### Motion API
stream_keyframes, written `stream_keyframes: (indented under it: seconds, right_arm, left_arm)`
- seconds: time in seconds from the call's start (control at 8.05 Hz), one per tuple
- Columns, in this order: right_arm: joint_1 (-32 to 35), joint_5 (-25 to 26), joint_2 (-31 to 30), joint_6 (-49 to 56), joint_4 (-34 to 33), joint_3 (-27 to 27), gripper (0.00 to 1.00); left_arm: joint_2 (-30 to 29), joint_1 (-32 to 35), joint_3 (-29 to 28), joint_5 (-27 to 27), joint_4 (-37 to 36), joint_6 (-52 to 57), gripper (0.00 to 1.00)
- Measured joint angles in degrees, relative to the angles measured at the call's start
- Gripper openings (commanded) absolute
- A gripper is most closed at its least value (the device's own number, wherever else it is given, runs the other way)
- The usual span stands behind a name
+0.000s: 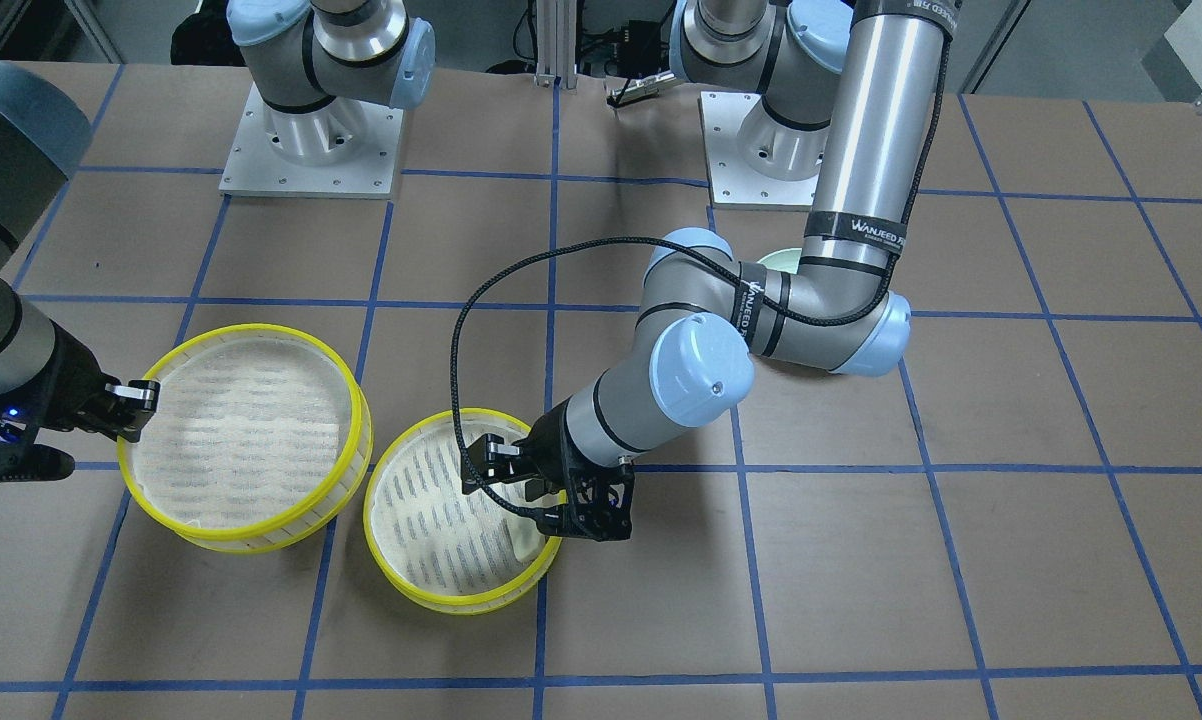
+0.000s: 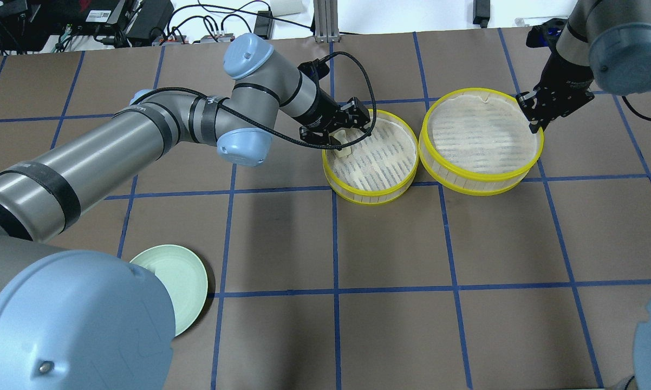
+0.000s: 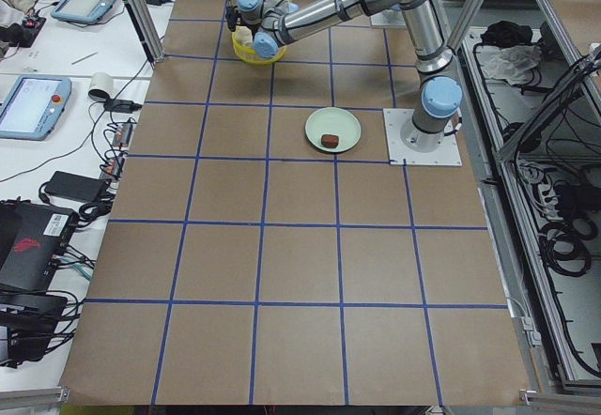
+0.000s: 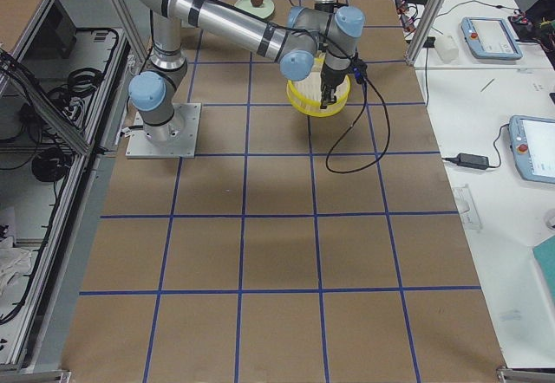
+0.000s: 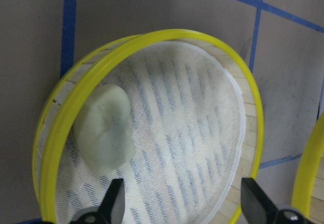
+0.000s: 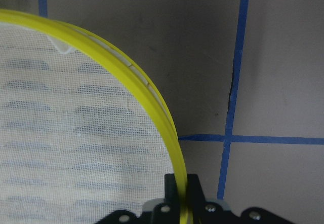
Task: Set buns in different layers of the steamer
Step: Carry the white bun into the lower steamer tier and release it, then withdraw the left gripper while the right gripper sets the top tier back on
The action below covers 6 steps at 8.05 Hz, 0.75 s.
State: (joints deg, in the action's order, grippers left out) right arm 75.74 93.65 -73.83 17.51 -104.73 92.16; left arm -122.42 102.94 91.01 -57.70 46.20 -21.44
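Observation:
The pale cream bun point(image 5: 104, 133) lies in the left yellow-rimmed steamer tray point(image 2: 371, 190), against its wall; it also shows in the overhead view point(image 2: 343, 150). My left gripper point(image 5: 185, 203) hovers open just above that tray, clear of the bun. My right gripper point(image 6: 181, 198) is shut on the yellow rim of the second tray point(image 2: 477, 92), which is held up beside the first and looks slightly tilted in the front view point(image 1: 251, 335). The dark brown bun point(image 3: 329, 139) sits on the pale green plate point(image 3: 349, 124), far from both grippers.
The green plate point(image 2: 176, 284) is near the left arm's base, partly covered by the arm's elbow in the overhead view. The left arm's black cable point(image 1: 461, 330) loops over the table beside the tray. Blue tape lines grid the brown table.

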Motion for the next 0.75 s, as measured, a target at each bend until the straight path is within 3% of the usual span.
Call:
stream_keyframes:
  seconds: [0.25, 0.75]
  right_arm:
    - [0.1, -0.2, 0.0, -0.5, 0.0, 0.0, 0.10]
    - [3.8, -2.0, 0.3, -9.6, -0.6, -0.7, 0.10]
  left_arm:
    - [3.0, 0.4, -0.9, -0.9, 2.2, -0.9, 1.00]
    - [12.2, -3.8, -1.2, -16.6, 21.6, 11.3, 1.00]
